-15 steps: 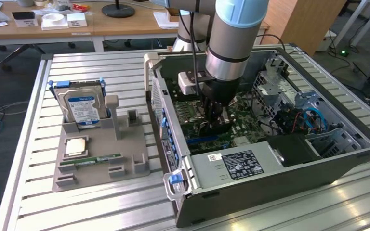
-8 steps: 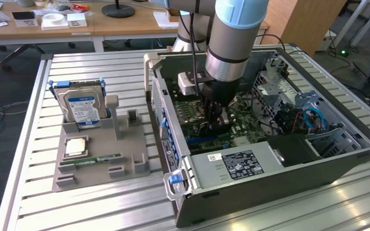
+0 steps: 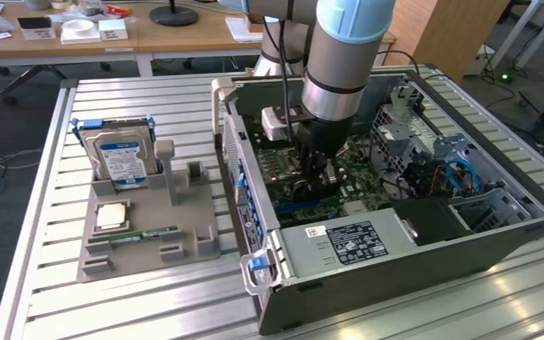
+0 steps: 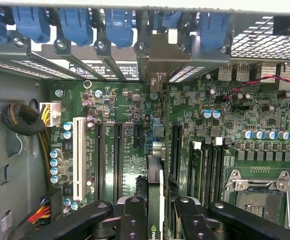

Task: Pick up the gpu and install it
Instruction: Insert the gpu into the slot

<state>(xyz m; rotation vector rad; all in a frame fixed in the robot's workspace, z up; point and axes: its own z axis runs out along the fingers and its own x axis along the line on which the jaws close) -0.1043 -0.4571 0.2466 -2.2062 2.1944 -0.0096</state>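
Holding the gpu edge-on, the end effector has its 2 fingers closed narrow on the thin card's 2 faces. I judge this is so the card's contact edge points down at the motherboard while its top edge stays in the grip. The wrist view shows the card running parallel to the long black slots, between those and the RAM sockets. Its far end points at the row of blue latches on the rear wall, where a card's bracket would have to line up. Whether the card's edge is already in a slot or just above one, I cannot tell.

In the exterior view the arm reaches straight down into the case, and the end effector is low over the board. The case lies on its side on the bench with the open face up, which lets the arm come in from above.

On the exterior view's left, well apart from the case, a grey holder carries the hard drive upright, a CPU flat and a RAM stick on edge. Each part stands in its own seat, which I judge keeps it easy to grasp.
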